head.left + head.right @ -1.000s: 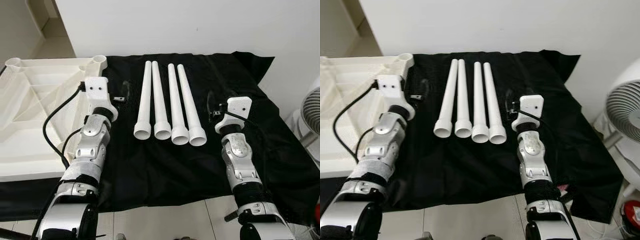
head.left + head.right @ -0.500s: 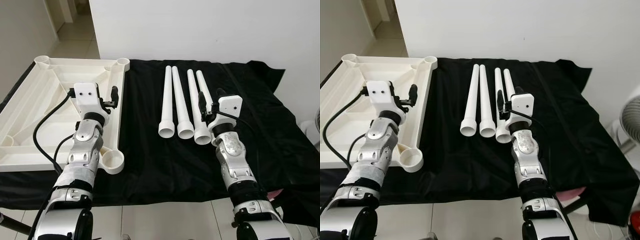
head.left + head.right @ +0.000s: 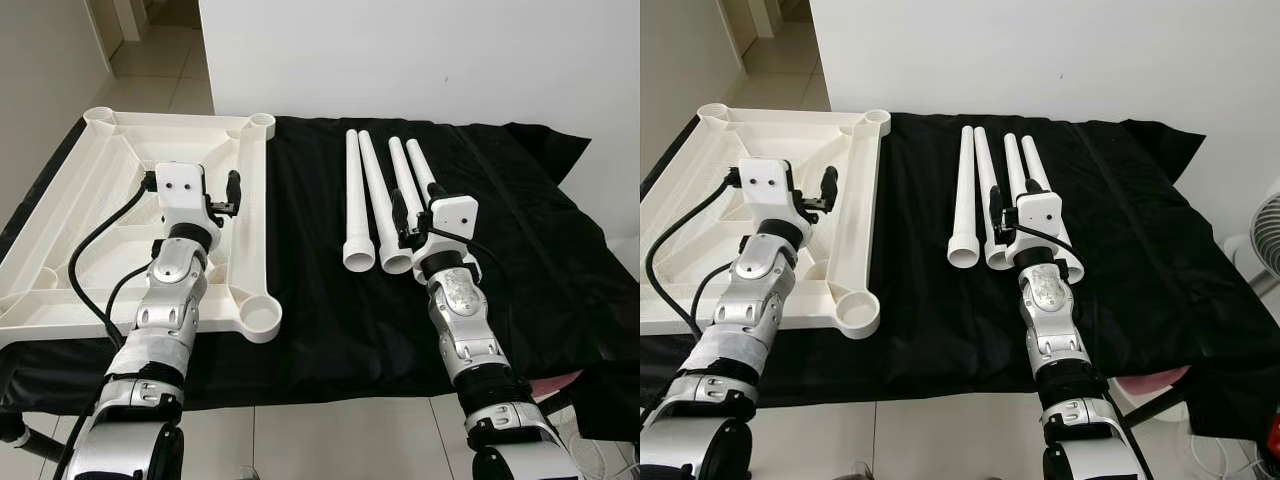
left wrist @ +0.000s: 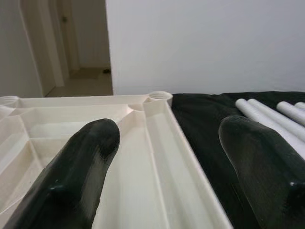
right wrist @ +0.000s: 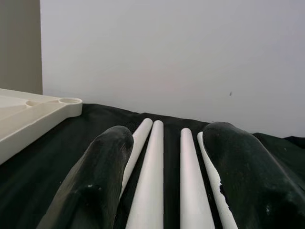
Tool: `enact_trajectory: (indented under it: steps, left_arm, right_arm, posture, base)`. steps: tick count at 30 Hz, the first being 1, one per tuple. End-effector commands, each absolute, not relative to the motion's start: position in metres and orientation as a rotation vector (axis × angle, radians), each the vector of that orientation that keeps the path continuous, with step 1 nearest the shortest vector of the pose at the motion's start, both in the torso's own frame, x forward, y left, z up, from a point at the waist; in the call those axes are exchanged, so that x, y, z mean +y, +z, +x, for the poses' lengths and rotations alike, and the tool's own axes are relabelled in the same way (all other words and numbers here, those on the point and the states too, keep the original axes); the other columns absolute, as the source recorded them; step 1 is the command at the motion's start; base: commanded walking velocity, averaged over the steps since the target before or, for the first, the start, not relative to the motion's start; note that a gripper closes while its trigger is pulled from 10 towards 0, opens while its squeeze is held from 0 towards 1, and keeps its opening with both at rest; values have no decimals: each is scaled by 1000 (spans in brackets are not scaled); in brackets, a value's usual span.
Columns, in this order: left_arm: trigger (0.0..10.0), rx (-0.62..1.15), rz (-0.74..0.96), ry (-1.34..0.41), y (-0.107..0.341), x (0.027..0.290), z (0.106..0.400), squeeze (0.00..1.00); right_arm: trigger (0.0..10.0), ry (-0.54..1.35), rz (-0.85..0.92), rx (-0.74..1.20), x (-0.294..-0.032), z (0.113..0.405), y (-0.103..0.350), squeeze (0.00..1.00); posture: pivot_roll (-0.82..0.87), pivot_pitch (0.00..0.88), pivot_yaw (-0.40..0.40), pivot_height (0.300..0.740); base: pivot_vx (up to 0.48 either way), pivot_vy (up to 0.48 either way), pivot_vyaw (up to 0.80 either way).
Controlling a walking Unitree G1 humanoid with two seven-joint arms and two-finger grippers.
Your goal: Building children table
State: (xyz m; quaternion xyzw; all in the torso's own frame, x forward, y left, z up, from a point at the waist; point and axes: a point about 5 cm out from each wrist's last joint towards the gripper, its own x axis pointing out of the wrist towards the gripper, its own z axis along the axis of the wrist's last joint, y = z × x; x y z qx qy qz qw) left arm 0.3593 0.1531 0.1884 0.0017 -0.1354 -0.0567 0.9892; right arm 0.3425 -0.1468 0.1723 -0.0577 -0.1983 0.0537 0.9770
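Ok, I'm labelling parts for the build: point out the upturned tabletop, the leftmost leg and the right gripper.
upturned tabletop [image 3: 262,206]: left eye view, on its right side rail.
leftmost leg [image 3: 354,200]: left eye view, mid-shaft.
right gripper [image 5: 164,176]: right wrist view, between its fingertips, jaws open.

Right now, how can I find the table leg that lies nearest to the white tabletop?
Look at the black cloth. The upturned white tabletop covers its left part, and four white legs lie side by side to its right. The wanted leg is the leftmost of them, farthest from the right gripper.
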Motion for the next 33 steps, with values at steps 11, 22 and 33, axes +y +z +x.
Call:
enact_trajectory:
  steps: [11,22,33]
  left_arm:
    - [10000,-277,41,-155,186,147,356,0]
    - [10000,-271,28,-154,184,146,356,0]
    - [10000,-282,17,-149,189,149,356,0]
  right_arm:
    - [10000,106,-128,-389,-149,342,169,0]
    - [10000,110,-130,-388,-149,343,169,0]
    - [10000,59,-77,-325,-155,350,167,0]
  posture:
    - [-11,0,0,740]
    - [-8,0,-7,740]
    - [-3,0,-4,740]
  base:
    - [0,-131,0]
    - [0,-175,0]
    - [0,0,0]
